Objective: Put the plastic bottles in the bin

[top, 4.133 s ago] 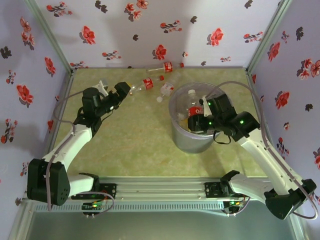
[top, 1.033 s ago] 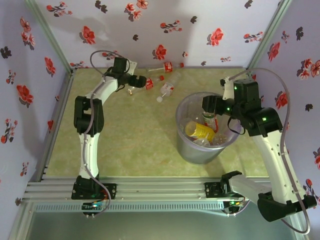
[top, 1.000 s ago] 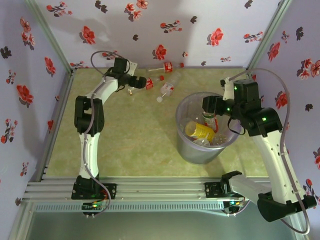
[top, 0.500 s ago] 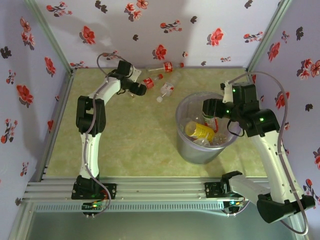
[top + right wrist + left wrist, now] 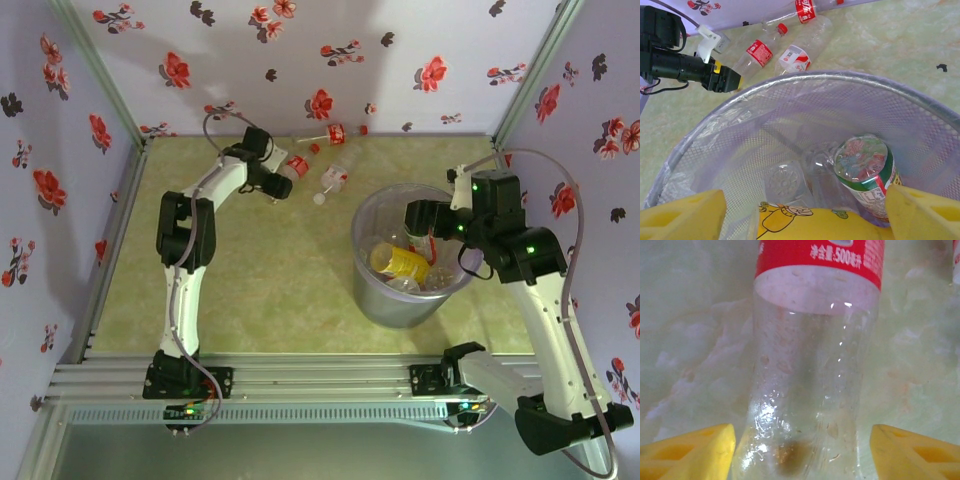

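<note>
Top view: my left claw (image 5: 278, 183) is reached out across the table (image 5: 250, 290), with a red-labelled bottle (image 5: 296, 165) just ahead of its tips. A second bottle (image 5: 335, 178) lies to the right of that and a third bottle (image 5: 335, 132) lies beyond, by the back wall. My right claw (image 5: 415, 216) hangs over the bin (image 5: 400, 300), so that anything released there drops inside. Left wrist view: the fingers (image 5: 690, 452) stand apart, one on each side of the red-labelled bottle (image 5: 810, 390), label end pointing away. Straddling the clear body lets me close squarely across it, and I judge the grasp not yet made. Right wrist view: the fingers (image 5: 927, 210) are spread with nothing between them. Below them the bin (image 5: 815, 80) holds a green-labelled bottle (image 5: 865, 170) and a yellow bottle (image 5: 800, 220).
</note>
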### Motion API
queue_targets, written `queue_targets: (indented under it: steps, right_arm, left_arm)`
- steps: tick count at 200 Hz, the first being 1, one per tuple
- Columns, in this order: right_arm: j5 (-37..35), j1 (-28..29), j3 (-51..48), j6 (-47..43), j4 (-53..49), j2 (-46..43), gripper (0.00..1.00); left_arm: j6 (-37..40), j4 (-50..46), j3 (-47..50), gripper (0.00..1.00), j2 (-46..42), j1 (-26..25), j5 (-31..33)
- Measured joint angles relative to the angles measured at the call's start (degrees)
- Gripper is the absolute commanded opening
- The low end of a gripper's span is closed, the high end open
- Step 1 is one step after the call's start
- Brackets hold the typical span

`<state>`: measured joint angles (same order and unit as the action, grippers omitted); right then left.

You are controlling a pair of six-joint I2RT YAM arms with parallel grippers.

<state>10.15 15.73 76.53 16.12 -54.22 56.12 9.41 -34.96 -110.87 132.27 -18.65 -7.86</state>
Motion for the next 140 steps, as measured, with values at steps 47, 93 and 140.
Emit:
queue_targets:
  steps: [47,93,140]
  right_arm:
    - [0.0,0.0,-1.3,0.0,0.0,-0.7,0.88]
    - [0.0,-0.1,-2.8,0.1,0.5,-1.3,0.88]
    - [0.5,-0.1,-3.3,0.5,1.3,-1.3,0.87]
  left_arm:
    - [0.0,-0.7,0.0,0.59,0.0,-1.0,1.7]
    - [0.0,-0.9,-0.1,0.49,-0.1,-2.0,3.9]
    - [-0.3,-2.3,0.0,0.44,-0.7,-3.0,4.9]
